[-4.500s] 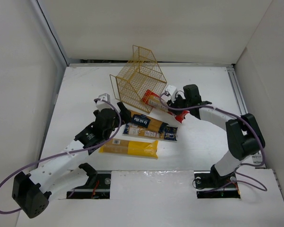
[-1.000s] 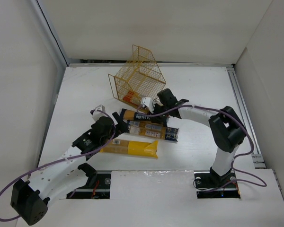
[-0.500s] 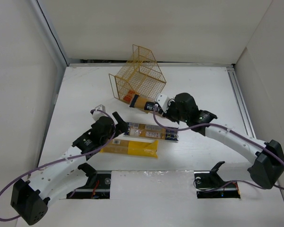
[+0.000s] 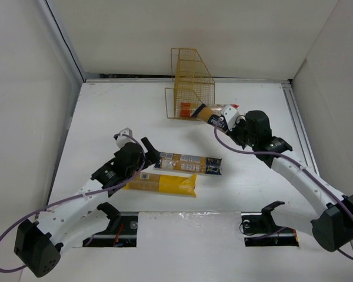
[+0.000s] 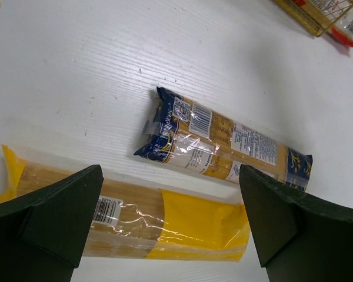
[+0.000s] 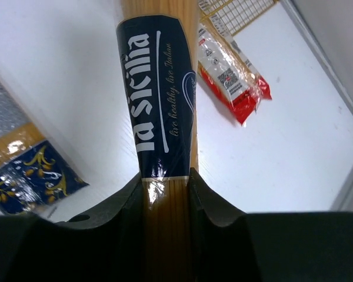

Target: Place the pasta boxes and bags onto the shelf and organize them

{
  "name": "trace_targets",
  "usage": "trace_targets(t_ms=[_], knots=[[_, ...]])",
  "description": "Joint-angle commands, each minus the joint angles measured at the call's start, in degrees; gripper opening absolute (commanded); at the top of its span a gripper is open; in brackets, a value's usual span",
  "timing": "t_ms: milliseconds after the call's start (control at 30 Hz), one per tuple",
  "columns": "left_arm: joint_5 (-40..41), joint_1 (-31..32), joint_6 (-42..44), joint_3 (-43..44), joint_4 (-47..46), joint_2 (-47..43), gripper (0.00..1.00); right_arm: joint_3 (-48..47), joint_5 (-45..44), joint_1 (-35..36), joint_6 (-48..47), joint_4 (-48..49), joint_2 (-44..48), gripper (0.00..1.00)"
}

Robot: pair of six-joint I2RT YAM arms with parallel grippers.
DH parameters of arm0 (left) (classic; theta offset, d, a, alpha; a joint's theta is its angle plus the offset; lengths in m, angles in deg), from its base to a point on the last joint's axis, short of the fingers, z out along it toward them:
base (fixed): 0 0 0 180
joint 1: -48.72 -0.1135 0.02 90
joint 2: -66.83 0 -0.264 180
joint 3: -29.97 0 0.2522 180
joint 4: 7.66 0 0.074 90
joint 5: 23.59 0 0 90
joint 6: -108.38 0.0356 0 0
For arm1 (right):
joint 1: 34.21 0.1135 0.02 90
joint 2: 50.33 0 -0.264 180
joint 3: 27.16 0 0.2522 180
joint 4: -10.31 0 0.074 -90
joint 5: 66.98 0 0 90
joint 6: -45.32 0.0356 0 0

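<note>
The whole tabletop [image 4: 106, 111] is seen from high above its near edge. The blue-ended bag [image 5: 223, 147] and yellow bag [image 5: 182, 226] are shared with the downward-aimed left wrist view, while the dark-labelled pack [image 6: 162, 88] is seen very close from the right wrist.

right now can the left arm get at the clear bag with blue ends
Probably yes: the open left gripper hovers beside one end of the clear bag, nothing on it or between them.
</note>
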Motion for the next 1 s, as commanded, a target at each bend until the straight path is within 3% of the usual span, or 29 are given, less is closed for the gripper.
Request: trace_targets(t_ms=[0, 133, 467, 667, 800, 967], knots=[[0.89, -0.23, 2.23, 3.93, -2.13, 1.15, 1.0, -2.32, 0.99, -1.28, 0.0, 7.79, 6.38, 0.0], [2.12, -0.23, 3.47, 5.6, -3.27, 4.04, 1.0, -4.16, -4.42, -1.28, 1.49, -2.83, 9.1, 0.0], [0.81, -1.01, 9.17, 14.46, -9.5, 14.07, 1.0, -5.31, -17.37, -3.65, 8.87, -13.31, 17.1, 0.0], [-8.59, -5.94, 15.41, 26.68, -14.61, 27.42, 1.0, -6.45, -17.38, -9.01, 8.01, -9.28, 14.66, 0.0], [-8.6, -6.65, 20.5, 39.93, -14.61, 35.33, 1.0, -8.73, -14.05, -12.35, 4.76, -2.52, 8.25, 0.0], [-8.6, -7.17, 26.4, 49.45, -12.16, 43.59, 1.0, -13.48, -2.54, -19.72, -1.04, 4.86, -1.68, 0.0]])
